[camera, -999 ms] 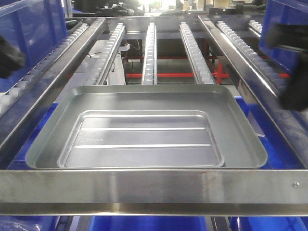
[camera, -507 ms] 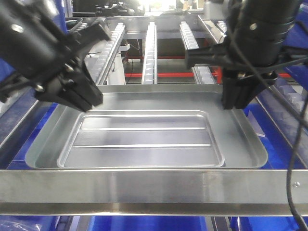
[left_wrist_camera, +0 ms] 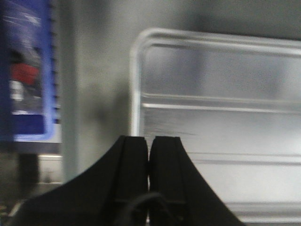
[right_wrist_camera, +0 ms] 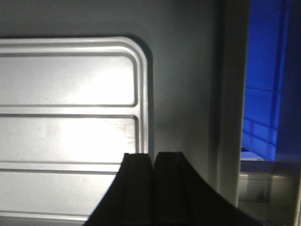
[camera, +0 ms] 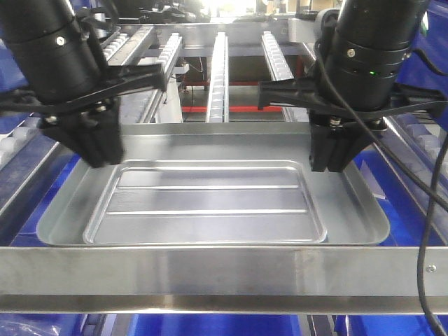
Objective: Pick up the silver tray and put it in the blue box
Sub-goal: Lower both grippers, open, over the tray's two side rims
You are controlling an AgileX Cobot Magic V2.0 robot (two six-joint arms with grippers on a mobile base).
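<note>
While the silver tray [camera: 210, 192] is lying flat on the roller rack, just behind the front rail [camera: 224, 273], with the blue box [camera: 217, 325] showing beneath, the left gripper [left_wrist_camera: 149, 139] and right gripper [right_wrist_camera: 153, 155] are hanging over its left and right inner slopes, each with fingers pressed together and pinching nothing. Descending like this, they are risking only shoving the metal. The shallow, slick rim is inviting slippage, and uneven lifting is likely to be tilting the tray against the rail.

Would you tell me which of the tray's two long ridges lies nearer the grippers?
The rear ridge of the silver tray, farther from the front steel rail; the front ridge lies nearer that rail.
</note>
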